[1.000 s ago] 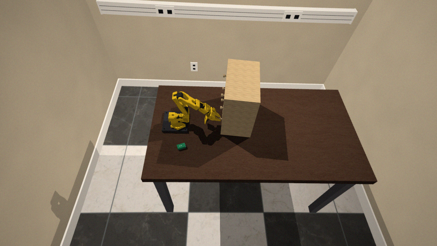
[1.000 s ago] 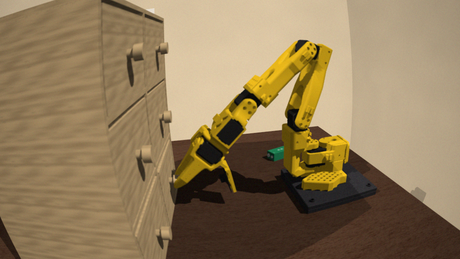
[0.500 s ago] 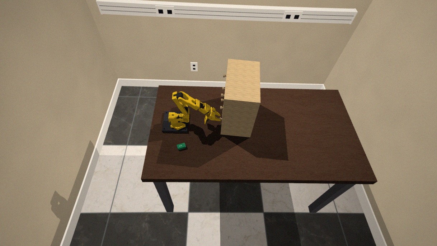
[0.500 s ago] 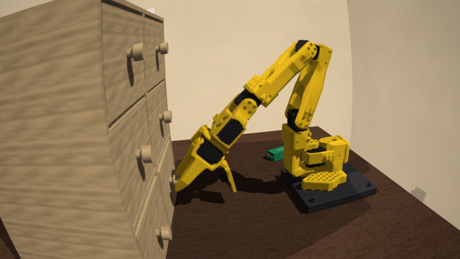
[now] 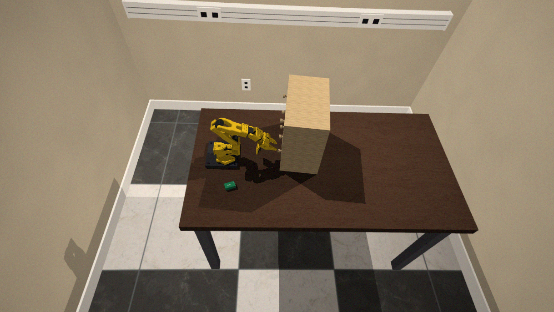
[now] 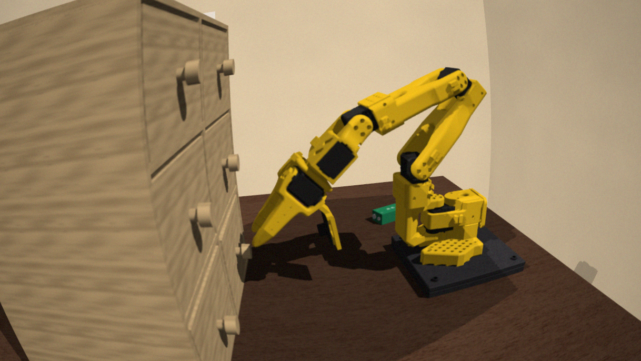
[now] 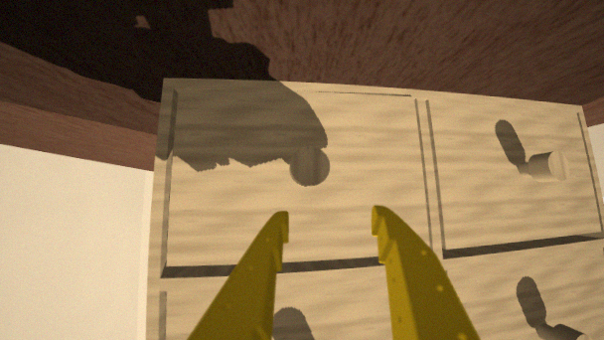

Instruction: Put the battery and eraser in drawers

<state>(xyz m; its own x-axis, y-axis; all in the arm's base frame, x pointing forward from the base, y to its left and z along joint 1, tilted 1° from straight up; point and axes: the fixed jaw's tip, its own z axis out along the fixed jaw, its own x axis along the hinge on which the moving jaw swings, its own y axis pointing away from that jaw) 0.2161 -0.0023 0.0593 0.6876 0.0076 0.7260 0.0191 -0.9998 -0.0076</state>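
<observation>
Eraser and battery: neither seen in any view, so they may be inside the chest (image 5: 306, 128) or hidden; cannot tell. Every drawer front looks shut.

Bottom-row right drawer (image 7: 238, 209), the eraser's: its knob (image 7: 309, 168) is free and nothing touches it.

Pincer (image 7: 330, 219): jaws a modest way apart, a little wider than the knob, holding nothing. It hangs just short of the drawer front and is aimed slightly above the knob.

Judgement: the work at this drawer is over and the arm is backing away.

A green block (image 5: 229, 186) lies on the surface (image 5: 387, 174), near the arm's base. Leave it there.
</observation>
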